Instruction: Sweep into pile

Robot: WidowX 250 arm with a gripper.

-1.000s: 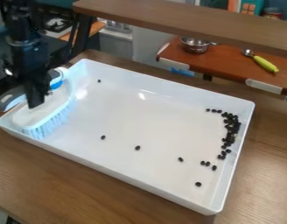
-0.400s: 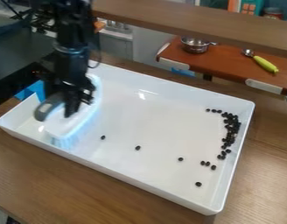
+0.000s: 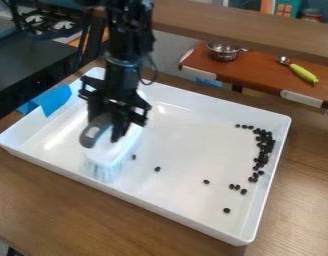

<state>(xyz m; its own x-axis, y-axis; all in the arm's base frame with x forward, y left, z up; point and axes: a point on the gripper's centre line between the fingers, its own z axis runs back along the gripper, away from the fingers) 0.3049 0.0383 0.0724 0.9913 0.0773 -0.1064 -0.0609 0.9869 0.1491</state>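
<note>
In the camera view, my gripper [image 3: 109,126] is clamped on the brush [image 3: 113,156], which I hold bristles down inside the tray [image 3: 173,208], left of its middle. One stray bean [image 3: 134,157] lies just beside the brush. Most of the beans [image 3: 264,150] cluster near the tray's right wall, while a few others lie scattered between there and my brush and toward the near right corner.
</note>
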